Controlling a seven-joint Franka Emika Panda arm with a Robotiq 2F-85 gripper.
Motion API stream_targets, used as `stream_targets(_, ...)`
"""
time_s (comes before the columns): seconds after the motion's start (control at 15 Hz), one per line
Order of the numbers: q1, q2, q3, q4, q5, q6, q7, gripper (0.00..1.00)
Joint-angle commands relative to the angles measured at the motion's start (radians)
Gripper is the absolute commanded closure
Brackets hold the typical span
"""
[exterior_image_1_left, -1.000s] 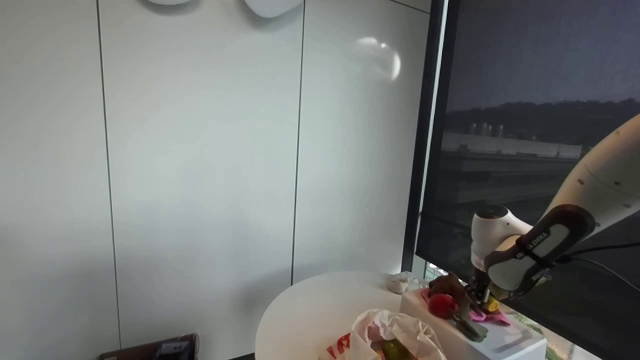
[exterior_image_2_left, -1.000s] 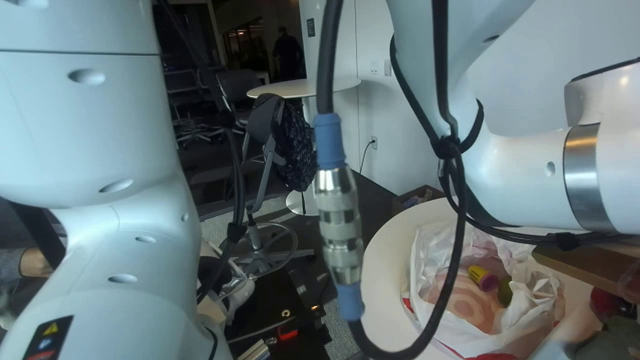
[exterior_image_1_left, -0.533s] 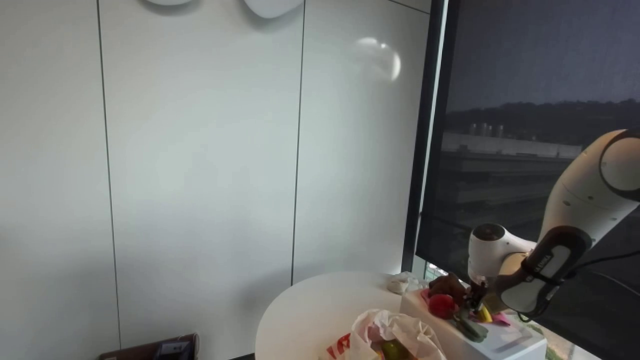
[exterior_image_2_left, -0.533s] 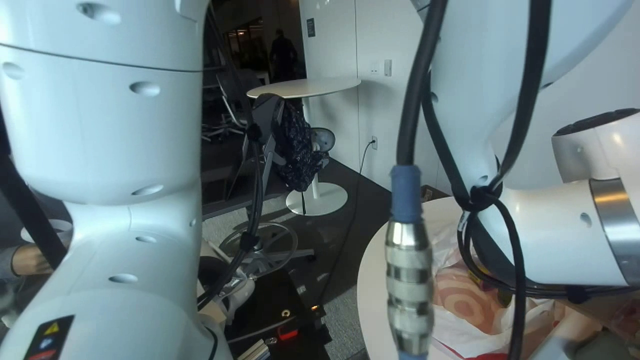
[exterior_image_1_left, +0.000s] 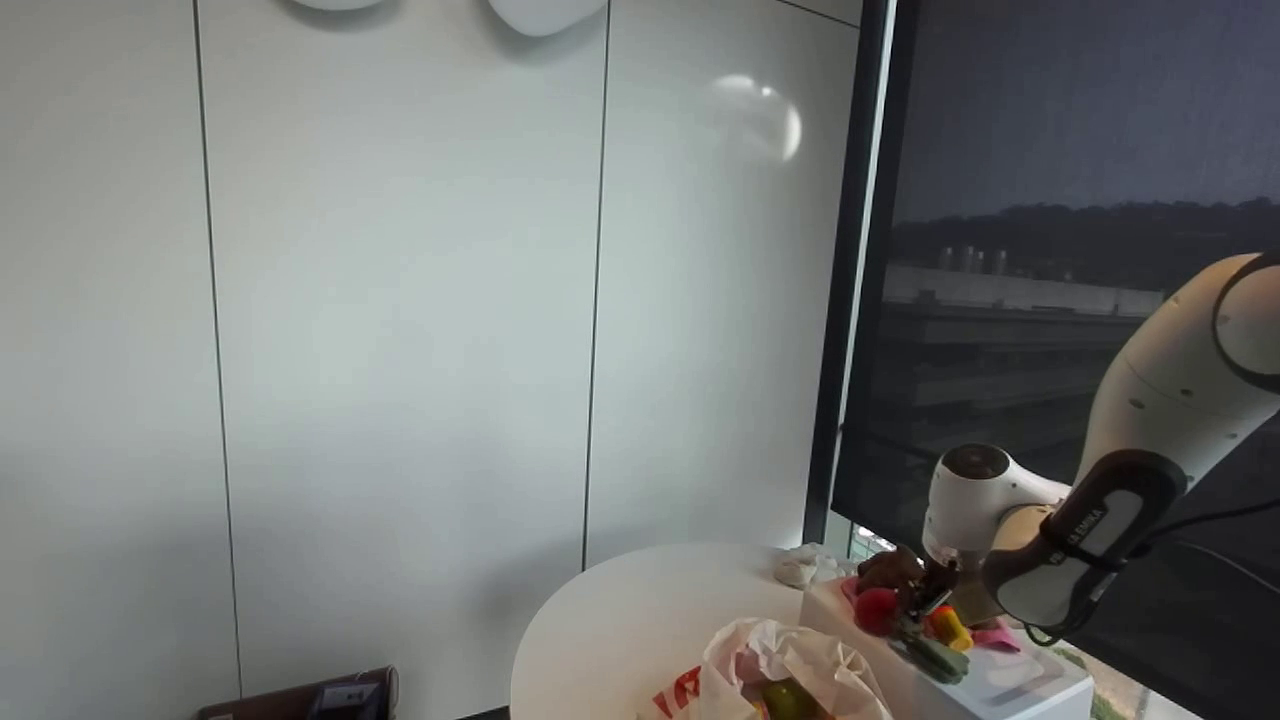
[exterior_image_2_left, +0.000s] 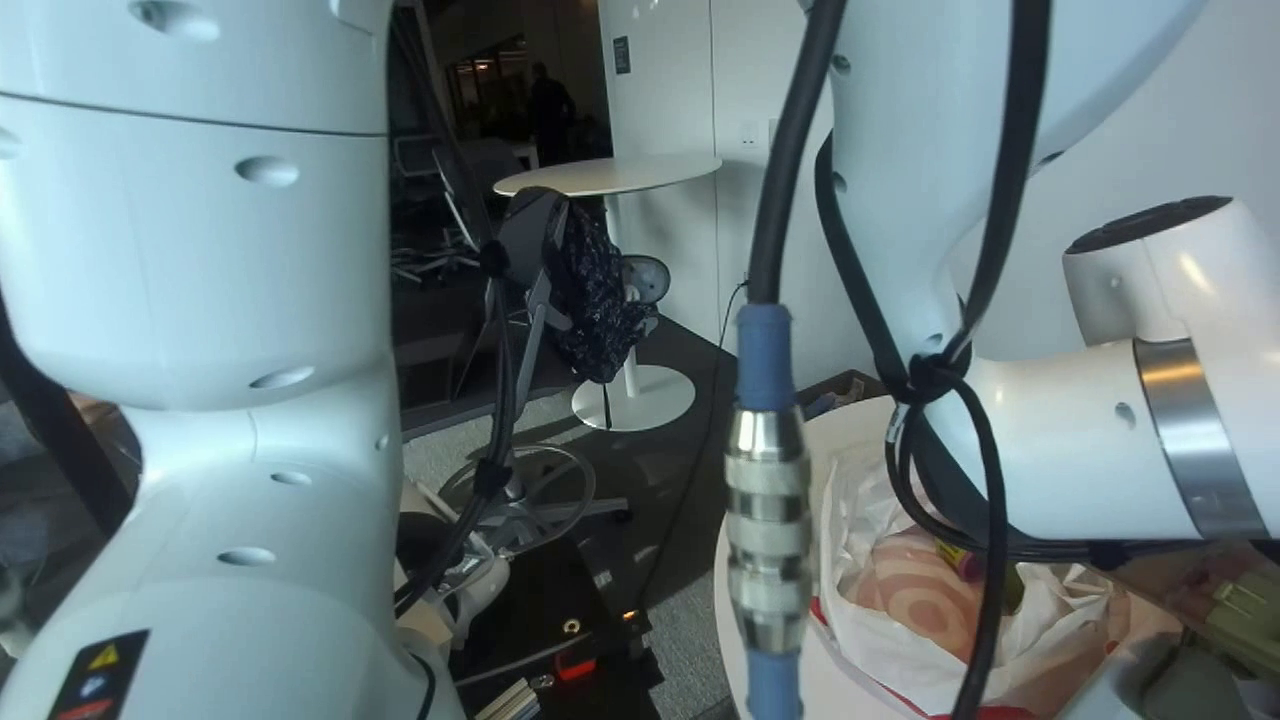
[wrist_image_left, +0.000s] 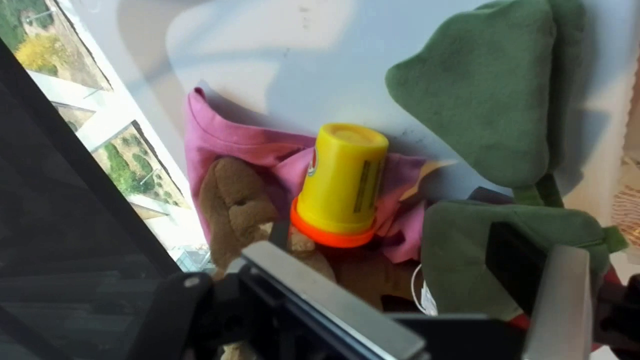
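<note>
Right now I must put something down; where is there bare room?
Bare: the end of the white box, bordered by pink cloth and green toy; the table left of the bag in an exterior view. Crowded: around the gripper, by the yellow tub, brown toy and red toy.

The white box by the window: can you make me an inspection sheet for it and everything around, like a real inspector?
Surface: top of the white box, partly covered by soft things.
Job's things: yellow tub, orange lid on, tilted, pink cloth under it; green soft thing beside it.
Clutter: brown soft toy, red round thing, plastic bag on the round table.
Gripper: jaws apart, nothing clamped; close to the green soft thing, touching or not I can't tell.
Cables: black cable with a silver-and-blue connector hanging near the arm.
Surroundings: window behind the arm; a person far back, too dark to make out.
</note>
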Motion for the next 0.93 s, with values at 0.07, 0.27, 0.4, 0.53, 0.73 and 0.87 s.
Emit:
stream_targets(0.07, -0.028, -0.129, 0.166, -0.204, 0.263, 0.019, -0.273, 0.00)
stream_targets(0.27, 0.026, -0.157, 0.251, -0.285, 0.490, 0.006, -0.489, 0.00)
stream_targets(0.4, 0.068, -0.157, 0.288, -0.299, 0.587, -0.015, -0.594, 0.00)
stream_targets(0.53, 0.067, -0.138, 0.334, -0.284, 0.572, -0.028, -0.602, 0.00)
stream_targets(0.73, 0.111, -0.101, 0.336, -0.272, 0.681, -0.007, -0.677, 0.00)
stream_targets(0.87, 0.105, -0.057, 0.326, -0.247, 0.607, 0.040, -0.638, 0.00)
